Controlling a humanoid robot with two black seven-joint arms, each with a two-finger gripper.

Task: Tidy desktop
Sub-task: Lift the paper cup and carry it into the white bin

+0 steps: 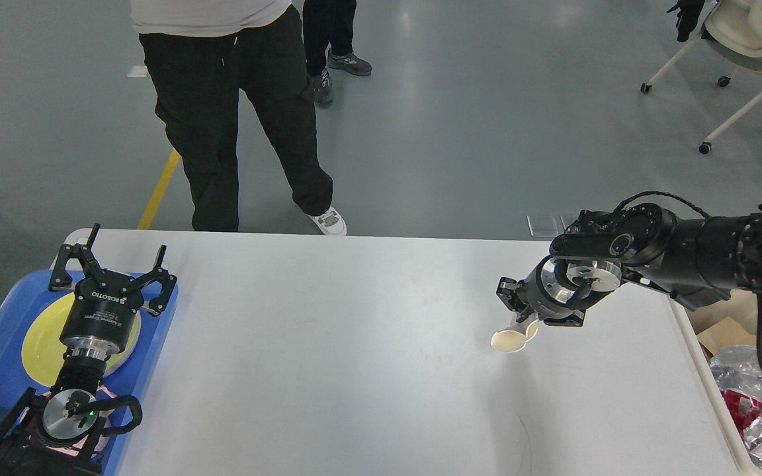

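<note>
Below, desktop (354,344) under right tool (520,316), clamped on squashed paper cup (512,338).

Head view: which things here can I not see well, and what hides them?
- Right pincer: its fingers are dark and end-on, so the grip on the crushed paper cup is unclear.
- Bin contents: cut off by the right edge.
- Yellow plate: partly covered by the left pincer.
</note>
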